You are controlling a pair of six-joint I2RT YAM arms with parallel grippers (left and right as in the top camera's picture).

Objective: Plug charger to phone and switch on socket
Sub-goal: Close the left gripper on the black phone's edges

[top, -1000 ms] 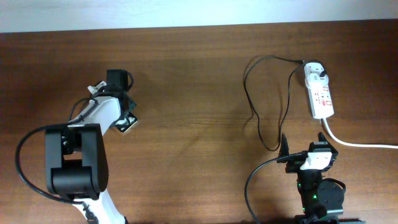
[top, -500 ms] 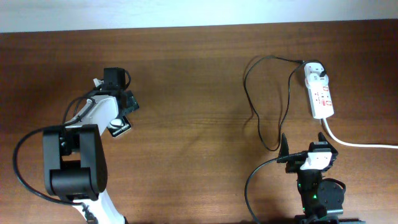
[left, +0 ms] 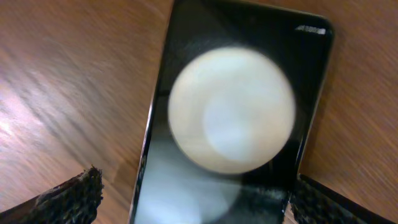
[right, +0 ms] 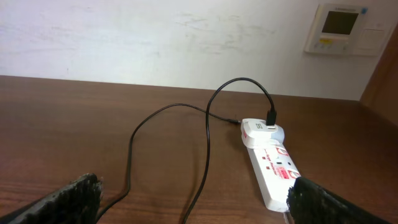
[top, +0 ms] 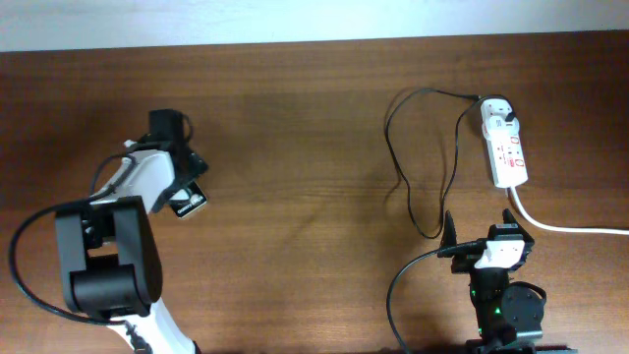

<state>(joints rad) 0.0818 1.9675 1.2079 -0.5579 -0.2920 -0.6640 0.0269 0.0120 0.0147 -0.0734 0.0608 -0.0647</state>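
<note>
Now the left arm has swung toward 9 o'clock over the last second, and the phone (top: 188, 204) has slid slightly toward 8 o'clock with it. The left gripper (left: 196, 199) is spread, one fingertip on each side of the phone's near end; whether either pad touches its edge is unclear. The right gripper (top: 480, 228) has not moved and also stands spread, at 5 o'clock. The charger (right: 207, 134) loops from its white adapter, seated in the socket (top: 509, 157) at 2 o'clock, down to just beside the right gripper. So phone and cable remain well apart, plugging has not begun, and the shift looks like a regrip or a turn of the phone. The phone's small white lettering is too blurred to read, and the socket's red marks are too small
</note>
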